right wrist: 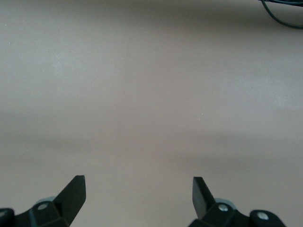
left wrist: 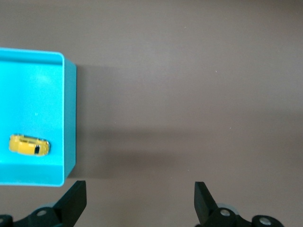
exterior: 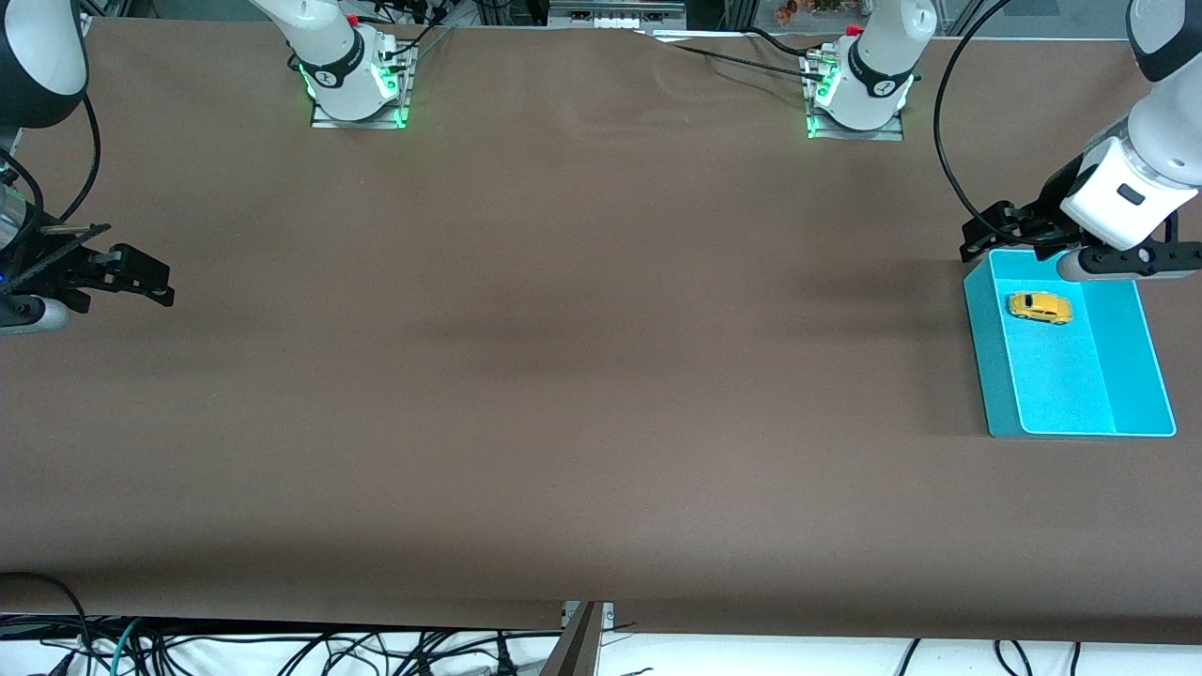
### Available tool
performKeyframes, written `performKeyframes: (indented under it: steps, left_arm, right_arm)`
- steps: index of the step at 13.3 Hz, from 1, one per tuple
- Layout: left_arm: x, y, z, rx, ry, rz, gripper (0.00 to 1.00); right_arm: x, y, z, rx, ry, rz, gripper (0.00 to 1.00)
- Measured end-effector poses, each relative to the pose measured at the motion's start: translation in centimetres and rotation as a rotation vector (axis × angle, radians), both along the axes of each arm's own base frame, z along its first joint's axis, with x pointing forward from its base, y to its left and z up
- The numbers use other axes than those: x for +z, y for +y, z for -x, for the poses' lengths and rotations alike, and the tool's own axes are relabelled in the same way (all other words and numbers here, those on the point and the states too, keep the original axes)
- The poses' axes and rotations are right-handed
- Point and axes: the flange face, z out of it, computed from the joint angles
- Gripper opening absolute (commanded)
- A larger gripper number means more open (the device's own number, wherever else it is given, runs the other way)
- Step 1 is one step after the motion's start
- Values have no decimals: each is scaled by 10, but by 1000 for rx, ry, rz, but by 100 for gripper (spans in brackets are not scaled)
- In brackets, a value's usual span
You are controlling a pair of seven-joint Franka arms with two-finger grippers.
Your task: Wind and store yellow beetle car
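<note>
The yellow beetle car (exterior: 1040, 307) lies inside the turquoise bin (exterior: 1071, 385), in the part of the bin farther from the front camera, at the left arm's end of the table. It also shows in the left wrist view (left wrist: 29, 145), inside the bin (left wrist: 70, 118). My left gripper (exterior: 995, 235) is open and empty, up over the brown table beside the bin's corner, apart from the car; its jaws (left wrist: 140, 194) stand wide over bare cloth. My right gripper (exterior: 150, 277) is open and empty, waiting over the table's right-arm end (right wrist: 138, 189).
The brown cloth (exterior: 563, 376) covers the whole table. The two arm bases (exterior: 357, 80) (exterior: 859, 94) stand along the edge farthest from the front camera. Cables (exterior: 282, 648) hang below the near edge. A black cable (right wrist: 284, 14) lies at the edge of the right wrist view.
</note>
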Motion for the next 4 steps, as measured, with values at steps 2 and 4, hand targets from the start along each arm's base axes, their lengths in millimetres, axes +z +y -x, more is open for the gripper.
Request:
performKeyframes:
  steps: [2,4]
  left_arm:
    - [-2,0,-1,-17,3,0,100]
    - [-2,-1,-1,-19,2,0,100]
  right_arm:
    - [0,0,0,0,0,0,100]
    - [0,0,0,0,0,0,100]
